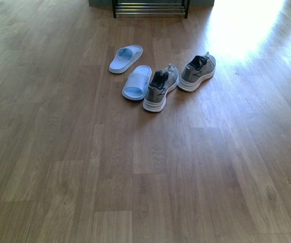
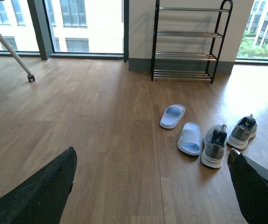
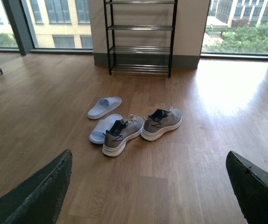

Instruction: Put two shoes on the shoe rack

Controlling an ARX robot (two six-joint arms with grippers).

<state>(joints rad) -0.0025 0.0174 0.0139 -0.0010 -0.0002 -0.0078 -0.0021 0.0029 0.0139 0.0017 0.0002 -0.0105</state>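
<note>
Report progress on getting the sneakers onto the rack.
Done: nothing; the shoe rack holds no shoes. In hand: nothing; the left gripper and right gripper are open and empty. Left: the nearer sneaker and farther sneaker sit on the floor beside blue slippers; each must be picked up and shelved.

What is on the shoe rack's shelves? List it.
Nothing shows on the shoe rack: its four barred shelves look bare in the left wrist view. The top shelf is nearly edge-on, so less certain.

Wood floor (image 1: 84,177): near sneaker (image 1: 160,90), far sneaker (image 1: 197,72), near slide (image 1: 137,82), far slide (image 1: 125,58), rack (image 1: 150,8)
</note>
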